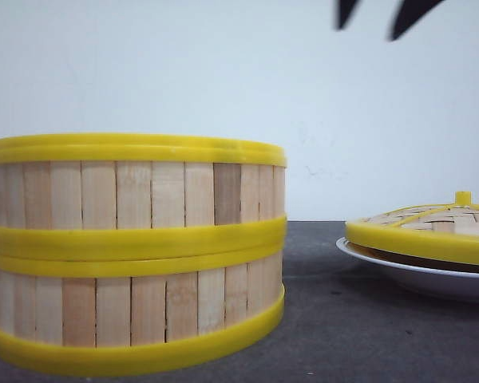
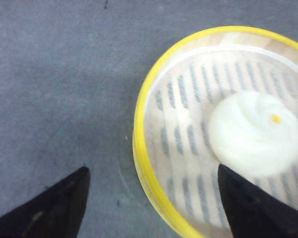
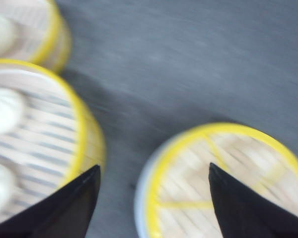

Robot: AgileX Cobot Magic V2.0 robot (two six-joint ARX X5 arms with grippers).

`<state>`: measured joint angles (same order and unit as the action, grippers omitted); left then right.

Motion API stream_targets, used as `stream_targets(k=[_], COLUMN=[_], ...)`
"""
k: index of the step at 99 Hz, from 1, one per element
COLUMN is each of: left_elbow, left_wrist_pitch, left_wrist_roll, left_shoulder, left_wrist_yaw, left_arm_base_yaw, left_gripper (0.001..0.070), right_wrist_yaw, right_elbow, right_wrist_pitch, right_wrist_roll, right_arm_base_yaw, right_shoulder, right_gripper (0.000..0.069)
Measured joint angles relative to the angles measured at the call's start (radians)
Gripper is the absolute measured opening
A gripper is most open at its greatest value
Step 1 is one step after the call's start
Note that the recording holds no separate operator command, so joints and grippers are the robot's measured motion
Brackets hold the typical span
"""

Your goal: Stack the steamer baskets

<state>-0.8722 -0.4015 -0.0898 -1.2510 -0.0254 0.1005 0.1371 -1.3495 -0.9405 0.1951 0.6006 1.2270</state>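
Basket [image 2: 223, 134] with bun [image 2: 256, 133] lies at two o'clock from your left gripper [image 2: 151, 203]; its near rim sits between the released jaws. Right gripper [image 3: 154, 198] is also released.

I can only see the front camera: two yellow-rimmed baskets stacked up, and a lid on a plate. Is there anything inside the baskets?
Observer: Yes. The left wrist view looks down into a steamer basket that holds a white bun with an orange dot.
Operator: Are those two the only baskets?
Observer: Probably not. The right wrist view shows a further basket beside the nearer basket.
Operator: Are the claws holding anything?
Observer: No. The left gripper and the right gripper are both open and empty.
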Motion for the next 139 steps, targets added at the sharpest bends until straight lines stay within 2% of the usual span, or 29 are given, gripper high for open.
stream_targets(k=[13, 35, 41, 51, 59, 86, 110, 126, 139], left_elbow=[-0.014, -0.065, -0.076, -0.088, -0.097, -0.147, -0.302, -0.439, -0.544], left_wrist_pitch=[0.044, 0.094, 0.112, 0.141, 0.143, 0.135, 0.061, -0.039, -0.150], left_wrist_roll=[-0.001, -0.008, -0.009, -0.016, -0.019, -0.031, -0.025, -0.023, -0.020], left_shoulder=[-0.108, -0.261, -0.289, -0.331, -0.360, -0.392, -0.392, -0.392, -0.392], left_wrist_yaw=[0.000, 0.000, 0.000, 0.000, 0.000, -0.001, 0.003, -0.038, -0.117], left_arm_base_yaw=[0.010, 0.020, 0.020, 0.021, 0.021, 0.027, 0.035, 0.045, 0.046], left_gripper=[0.0493, 0.0341, 0.0271, 0.0103, 0.0053, 0.0028, 0.0028, 0.0028, 0.0028], right_wrist_yaw=[0.029, 0.052, 0.052, 0.066, 0.089, 0.100, 0.099, 0.099, 0.099], right_elbow=[0.025, 0.139, 0.166, 0.183, 0.183, 0.183, 0.183, 0.183, 0.183], right_wrist_pitch=[-0.080, -0.137, -0.147, -0.188, -0.204, -0.222, -0.231, -0.231, -0.231], right_wrist_roll=[-0.006, -0.006, -0.004, 0.001, 0.012, 0.022, 0.024, 0.035, 0.039], right_arm_base_yaw=[-0.053, -0.084, -0.084, -0.084, -0.084, -0.084, -0.082, -0.082, -0.082], right_shoulder=[-0.076, -0.188, -0.218, -0.257, -0.276, -0.328, -0.331, -0.333, -0.333], right_gripper=[0.0427, 0.0427, 0.0427, 0.0427, 0.0427, 0.0427, 0.0427, 0.0427, 0.0427])
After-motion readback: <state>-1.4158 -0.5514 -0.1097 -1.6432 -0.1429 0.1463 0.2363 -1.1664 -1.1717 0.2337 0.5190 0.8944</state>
